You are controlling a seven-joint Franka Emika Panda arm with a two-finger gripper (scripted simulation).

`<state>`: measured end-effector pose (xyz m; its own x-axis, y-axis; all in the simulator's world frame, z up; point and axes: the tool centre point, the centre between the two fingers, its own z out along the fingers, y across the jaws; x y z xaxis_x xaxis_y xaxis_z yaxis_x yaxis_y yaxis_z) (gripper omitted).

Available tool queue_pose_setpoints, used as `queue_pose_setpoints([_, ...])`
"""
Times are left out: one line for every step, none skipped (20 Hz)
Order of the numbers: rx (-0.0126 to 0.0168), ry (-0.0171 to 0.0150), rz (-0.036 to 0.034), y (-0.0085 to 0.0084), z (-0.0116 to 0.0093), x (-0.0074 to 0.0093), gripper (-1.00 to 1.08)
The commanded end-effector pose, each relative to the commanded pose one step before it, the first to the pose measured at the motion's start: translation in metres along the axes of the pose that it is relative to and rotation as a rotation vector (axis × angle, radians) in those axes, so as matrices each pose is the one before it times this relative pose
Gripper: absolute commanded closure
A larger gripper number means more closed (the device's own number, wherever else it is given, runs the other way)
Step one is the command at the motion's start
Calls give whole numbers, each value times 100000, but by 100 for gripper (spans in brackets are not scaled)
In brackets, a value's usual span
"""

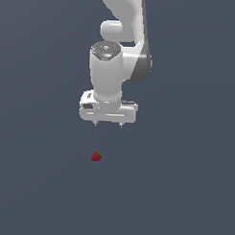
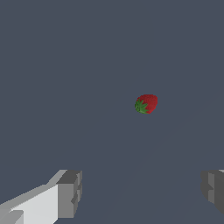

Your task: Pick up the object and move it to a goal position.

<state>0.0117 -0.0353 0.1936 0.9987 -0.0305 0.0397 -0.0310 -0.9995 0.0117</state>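
Observation:
A tiny dark-red strawberry (image 1: 96, 156) with a green leafy top lies on the flat grey floor. In the wrist view the strawberry (image 2: 146, 104) lies on its side, leaves turned toward one side. My white gripper (image 1: 108, 124) hangs above the floor, apart from the strawberry, which sits lower in the exterior view and slightly toward its left. The gripper (image 2: 140, 192) is open and empty; its grey fingertips (image 2: 70, 192) stand wide apart, with the strawberry ahead of the gap between them.
The white arm (image 1: 123, 38) rises behind the gripper toward the top of the exterior view. Plain grey floor (image 1: 184, 189) surrounds the strawberry on all sides.

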Motion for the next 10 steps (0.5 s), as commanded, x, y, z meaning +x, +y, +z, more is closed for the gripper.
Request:
queue_pose_setpoints([0, 0, 0, 1, 0, 0, -92])
queue_pose_setpoints([-62, 14, -123, -15, -23, -4, -92])
queue_pose_setpoints([-164, 35, -325, -21, -64, -10, -92])
queue_pose_setpoints([-267, 57, -528, -41, -104, -16, -92])
queue_pose_setpoints([-366, 77, -717, -56, -143, -22, -92])
queue_pose_setpoints([-459, 97, -887, -68, -181, -28, -92])
queue_pose_setpoints([-461, 99, -872, -70, -185, -29, -92])
queue_pose_setpoints([-351, 76, -640, -52, -143, -23, -92])
queue_pose_setpoints([-239, 53, -411, -37, -100, -17, -92])
queue_pose_setpoints([-126, 30, -189, -21, -55, -11, -92])
